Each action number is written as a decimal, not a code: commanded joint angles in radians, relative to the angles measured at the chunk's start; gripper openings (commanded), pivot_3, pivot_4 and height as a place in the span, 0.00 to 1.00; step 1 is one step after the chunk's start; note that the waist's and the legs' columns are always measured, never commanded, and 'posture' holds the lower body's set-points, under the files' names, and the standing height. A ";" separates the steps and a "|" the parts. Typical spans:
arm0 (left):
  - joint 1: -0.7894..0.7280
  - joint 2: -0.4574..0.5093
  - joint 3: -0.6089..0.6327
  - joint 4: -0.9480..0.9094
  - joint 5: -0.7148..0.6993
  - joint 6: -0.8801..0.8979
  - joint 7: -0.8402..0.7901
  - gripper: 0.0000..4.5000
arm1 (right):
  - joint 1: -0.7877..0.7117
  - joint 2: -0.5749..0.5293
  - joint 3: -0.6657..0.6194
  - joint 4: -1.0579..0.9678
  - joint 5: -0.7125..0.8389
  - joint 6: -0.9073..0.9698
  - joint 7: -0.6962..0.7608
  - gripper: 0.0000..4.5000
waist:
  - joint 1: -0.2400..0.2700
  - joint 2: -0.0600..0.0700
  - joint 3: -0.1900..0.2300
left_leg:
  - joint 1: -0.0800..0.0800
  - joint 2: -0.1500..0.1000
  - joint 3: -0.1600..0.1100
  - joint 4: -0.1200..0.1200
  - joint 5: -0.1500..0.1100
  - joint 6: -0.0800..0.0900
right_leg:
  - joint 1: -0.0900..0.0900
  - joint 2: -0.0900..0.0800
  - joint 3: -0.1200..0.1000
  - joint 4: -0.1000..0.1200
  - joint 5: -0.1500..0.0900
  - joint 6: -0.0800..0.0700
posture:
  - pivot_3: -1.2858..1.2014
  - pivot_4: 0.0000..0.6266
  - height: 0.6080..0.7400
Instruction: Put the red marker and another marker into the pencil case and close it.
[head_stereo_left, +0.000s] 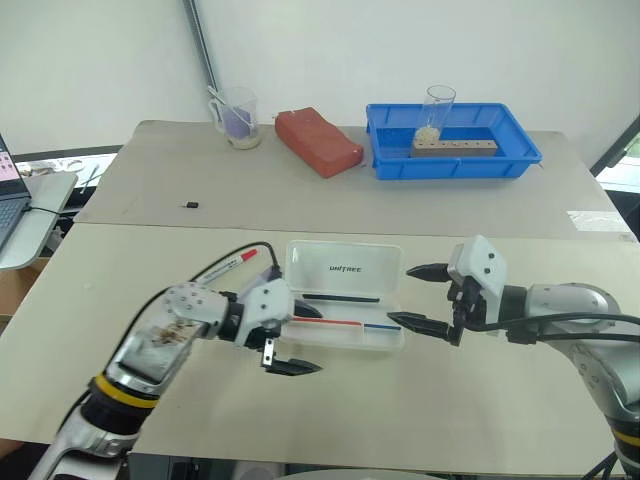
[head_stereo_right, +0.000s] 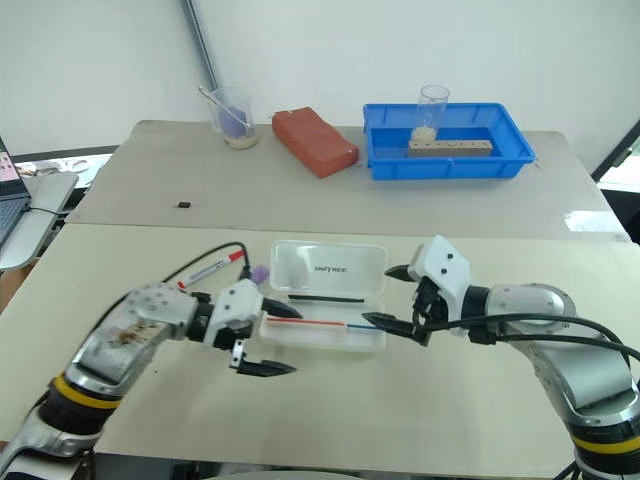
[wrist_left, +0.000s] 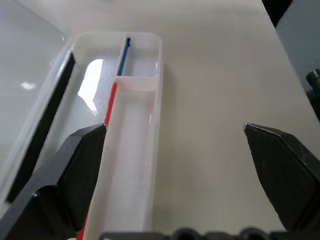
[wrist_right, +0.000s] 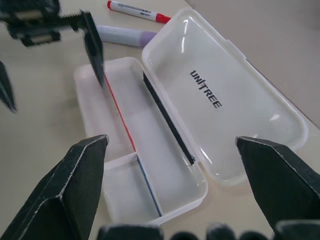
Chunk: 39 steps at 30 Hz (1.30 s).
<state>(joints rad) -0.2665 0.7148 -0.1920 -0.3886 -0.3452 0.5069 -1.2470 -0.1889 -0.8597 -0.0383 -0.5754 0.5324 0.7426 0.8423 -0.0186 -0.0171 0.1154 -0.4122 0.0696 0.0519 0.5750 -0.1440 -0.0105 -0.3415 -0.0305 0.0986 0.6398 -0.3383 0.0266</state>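
Fingers of the left gripper (head_stereo_left: 288, 338) stand wide apart with nothing between them, poised over the near left corner of the pencil case (wrist_right: 150, 145); the right gripper (head_stereo_right: 398, 298) hovers just beside the case's right end, jaws likewise spread and empty. Case lies open on the table (head_stereo_left: 420, 400), lid (wrist_right: 220, 95) folded back flat, tray with a thin red strip and a thin blue one (wrist_right: 149, 187) along the top of its divider, and a black strip (wrist_right: 167, 120) along the hinge. Red marker (wrist_right: 137, 11) and lavender marker (wrist_right: 125, 36) lie side by side on the table just beyond the case's left end, neither yet inside. Both look light, rigid and smooth-barrelled, so likely to roll or squirt out of a pinch; best taken across mid-barrel, squarely, the fatter lavender one being the easier hold. Case is thin translucent plastic, probably light enough to skid when pushed, so the lid wants pressing down near the latch edge with the base steadied.
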 joint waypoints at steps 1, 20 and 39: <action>0.023 0.060 0.133 -0.093 -0.122 0.095 0.016 0.99 | -0.054 0.003 0.004 -0.010 0.008 -0.023 0.013 1.00 | 0.003 0.000 0.000 | 0.000 0.000 0.000 0.000 0.000 0.000 | 0.001 0.000 0.000 0.000 0.000 0.000 | 0.52 0.24 1.00; -0.269 -0.019 0.190 0.925 0.149 -0.219 0.235 0.87 | -0.490 0.242 0.183 0.016 0.083 0.152 -0.102 1.00 | 0.010 -0.002 0.000 | -0.004 0.000 0.001 -0.002 0.000 0.000 | -0.010 0.000 -0.001 0.004 0.002 -0.007 | 0.52 0.24 1.00; -0.272 0.065 0.298 0.477 -0.027 -0.121 0.123 0.03 | -0.293 0.099 0.097 -0.033 0.050 0.099 -0.077 1.00 | 0.013 -0.004 -0.001 | -0.007 0.001 0.001 -0.001 0.000 0.000 | -0.010 0.000 -0.002 0.006 0.002 -0.007 | 0.52 0.24 1.00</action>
<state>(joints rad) -0.5129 0.7550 0.0738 0.2470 -0.2915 0.3504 -1.0790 -0.5040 -0.7257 0.1006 -0.5782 0.6042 0.8862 0.7425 -0.0061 -0.0208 0.1144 -0.4195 0.0704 0.0536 0.5740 -0.1438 -0.0105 -0.3509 -0.0313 0.0971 0.6458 -0.3362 0.0200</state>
